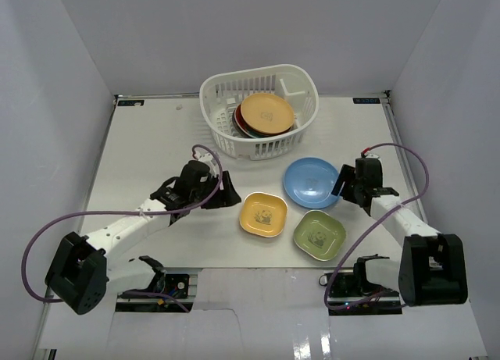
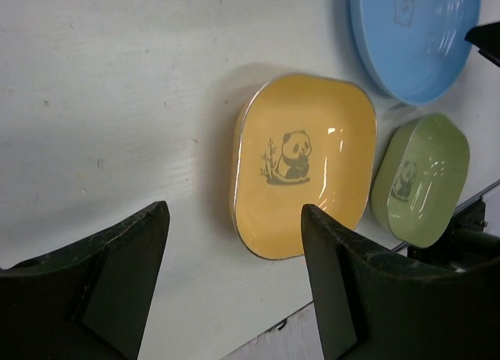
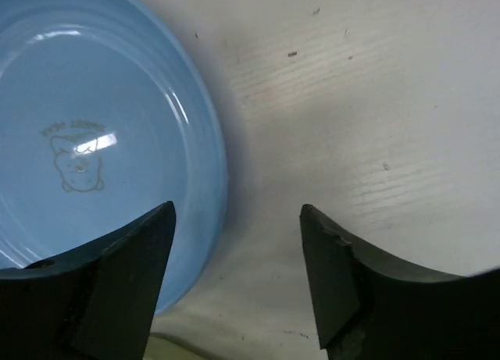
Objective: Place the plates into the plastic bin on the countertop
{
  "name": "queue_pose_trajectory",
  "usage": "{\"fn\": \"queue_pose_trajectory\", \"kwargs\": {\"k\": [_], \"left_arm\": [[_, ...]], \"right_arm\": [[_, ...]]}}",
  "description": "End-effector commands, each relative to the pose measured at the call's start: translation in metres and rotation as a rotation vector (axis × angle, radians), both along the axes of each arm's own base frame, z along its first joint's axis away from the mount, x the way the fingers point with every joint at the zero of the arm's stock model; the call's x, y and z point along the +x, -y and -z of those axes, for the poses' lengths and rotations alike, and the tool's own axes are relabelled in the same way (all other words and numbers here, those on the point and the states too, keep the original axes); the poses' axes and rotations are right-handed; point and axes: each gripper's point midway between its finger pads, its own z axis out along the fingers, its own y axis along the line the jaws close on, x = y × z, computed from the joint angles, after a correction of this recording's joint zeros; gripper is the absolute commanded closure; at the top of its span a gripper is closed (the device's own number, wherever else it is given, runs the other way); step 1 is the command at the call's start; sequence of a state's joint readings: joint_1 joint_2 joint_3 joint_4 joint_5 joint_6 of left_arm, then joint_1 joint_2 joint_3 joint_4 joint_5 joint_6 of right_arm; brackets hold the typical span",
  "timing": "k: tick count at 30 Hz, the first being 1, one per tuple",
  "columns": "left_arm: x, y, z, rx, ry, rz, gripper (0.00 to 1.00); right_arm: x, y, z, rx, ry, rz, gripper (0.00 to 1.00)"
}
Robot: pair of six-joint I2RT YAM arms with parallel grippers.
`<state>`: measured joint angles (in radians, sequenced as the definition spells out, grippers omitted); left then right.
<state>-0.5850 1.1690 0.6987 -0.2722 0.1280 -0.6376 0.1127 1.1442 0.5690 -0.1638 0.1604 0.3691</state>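
White-walled tabletop (image 1: pixel 141 141), bin (image 1: pixel 215 90) at the far middle. Right end effector (image 1: pixel 342 190) agape and empty over the edge of the blue plate (image 1: pixel 311 182); left end effector (image 1: pixel 230 195) likewise agape, short of the yellow plate (image 1: pixel 263 214). Best to slip one finger under the rim, pinch firmly, lift level, lower onto the stack. Outside the bin, three: one blue, one yellow, one green plate (image 1: pixel 319 234). Inside, one orange plate (image 1: pixel 267 112) atop others, number unclear.

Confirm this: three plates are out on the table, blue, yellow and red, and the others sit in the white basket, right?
Not quite: the top external view shows the third one on the table is a green plate, not red. The blue plate and yellow plate are out, the others in the white basket.
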Motion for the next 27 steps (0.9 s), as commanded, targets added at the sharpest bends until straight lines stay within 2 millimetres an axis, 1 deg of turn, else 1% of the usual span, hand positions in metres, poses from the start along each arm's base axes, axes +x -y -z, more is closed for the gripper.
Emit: {"fn": "queue_pose_trajectory", "kwargs": {"k": [1, 2, 3, 4, 5, 6, 7, 8, 9, 11, 12, 13, 14, 15, 16, 17, 18, 19, 20, 21, 22, 23, 24, 25, 26, 27], "left_arm": [[-0.014, 0.011, 0.012, -0.024, -0.022, 0.030, 0.21], [-0.015, 0.011, 0.014, -0.022, -0.024, 0.030, 0.21], [-0.015, 0.013, 0.017, -0.022, -0.024, 0.036, 0.21], [-0.016, 0.013, 0.019, -0.020, -0.027, 0.035, 0.21], [-0.016, 0.014, 0.020, -0.017, -0.025, 0.036, 0.21], [-0.017, 0.016, 0.022, -0.013, -0.026, 0.040, 0.21], [-0.017, 0.016, 0.025, -0.008, -0.028, 0.042, 0.21], [-0.018, 0.017, 0.026, -0.006, -0.029, 0.045, 0.21], [-0.017, 0.017, 0.027, -0.002, -0.026, 0.042, 0.21], [-0.017, 0.019, 0.033, 0.008, -0.031, 0.046, 0.21], [-0.016, 0.020, 0.033, 0.010, -0.024, 0.044, 0.21], [-0.015, 0.020, 0.038, 0.022, -0.030, 0.044, 0.21], [-0.014, 0.021, 0.040, 0.024, -0.030, 0.044, 0.21], [-0.012, 0.022, 0.041, 0.023, -0.027, 0.045, 0.21], [-0.013, 0.024, 0.047, 0.029, -0.044, 0.050, 0.22], [-0.013, 0.026, 0.049, 0.026, -0.048, 0.056, 0.23], [-0.013, 0.029, 0.049, 0.019, -0.046, 0.063, 0.23], [-0.014, 0.031, 0.051, 0.018, -0.051, 0.070, 0.25], [-0.013, 0.033, 0.055, 0.019, -0.058, 0.073, 0.26], [-0.014, 0.035, 0.056, 0.018, -0.063, 0.076, 0.28], [-0.014, 0.036, 0.057, 0.015, -0.064, 0.077, 0.30], [-0.014, 0.037, 0.060, 0.015, -0.074, 0.078, 0.31], [-0.014, 0.037, 0.062, 0.017, -0.078, 0.079, 0.32], [-0.013, 0.039, 0.063, 0.018, -0.080, 0.078, 0.32], [-0.013, 0.040, 0.062, 0.015, -0.079, 0.080, 0.32], [-0.014, 0.041, 0.064, 0.019, -0.084, 0.084, 0.32]], "right_arm": [[0.015, -0.016, 0.012, 0.109, 0.024, -0.022, 0.29], [0.012, -0.018, 0.023, 0.129, -0.001, -0.011, 0.34], [0.013, -0.021, 0.032, 0.151, -0.021, -0.016, 0.44], [0.017, -0.023, 0.033, 0.162, -0.013, -0.016, 0.50], [0.019, -0.022, 0.035, 0.174, -0.018, 0.005, 0.61], [0.021, -0.014, 0.036, 0.149, -0.014, 0.046, 0.86], [0.025, -0.007, 0.032, 0.138, 0.003, 0.077, 0.92], [0.028, 0.001, 0.023, 0.126, 0.032, 0.110, 0.92], [0.034, 0.021, 0.004, 0.086, 0.097, 0.180, 0.92], [0.035, 0.043, -0.021, 0.027, 0.155, 0.252, 0.92], [0.037, 0.061, -0.054, -0.019, 0.234, 0.307, 0.92], [0.037, 0.070, -0.072, -0.036, 0.275, 0.334, 0.92], [0.035, 0.073, -0.088, -0.043, 0.308, 0.341, 0.92], [0.038, 0.072, -0.128, -0.026, 0.411, 0.332, 0.92], [0.038, 0.069, -0.146, -0.013, 0.450, 0.316, 0.92], [0.039, 0.064, -0.162, 0.010, 0.487, 0.291, 0.92], [0.041, 0.049, -0.179, 0.060, 0.525, 0.223, 0.92], [0.045, 0.041, -0.206, 0.105, 0.584, 0.192, 0.92], [0.051, 0.030, -0.215, 0.144, 0.598, 0.147, 0.92], [0.057, 0.014, -0.230, 0.199, 0.635, 0.080, 0.92], [0.063, 0.005, -0.251, 0.233, 0.675, 0.056, 0.92], [0.069, -0.009, -0.257, 0.247, 0.675, 0.018, 0.92], [0.084, -0.029, -0.246, 0.246, 0.628, -0.013, 0.92], [0.091, -0.054, -0.271, 0.244, 0.664, -0.077, 0.92], [0.103, -0.054, -0.274, 0.226, 0.661, -0.070, 0.92], [0.121, -0.080, -0.254, 0.218, 0.600, -0.115, 0.92]]}}
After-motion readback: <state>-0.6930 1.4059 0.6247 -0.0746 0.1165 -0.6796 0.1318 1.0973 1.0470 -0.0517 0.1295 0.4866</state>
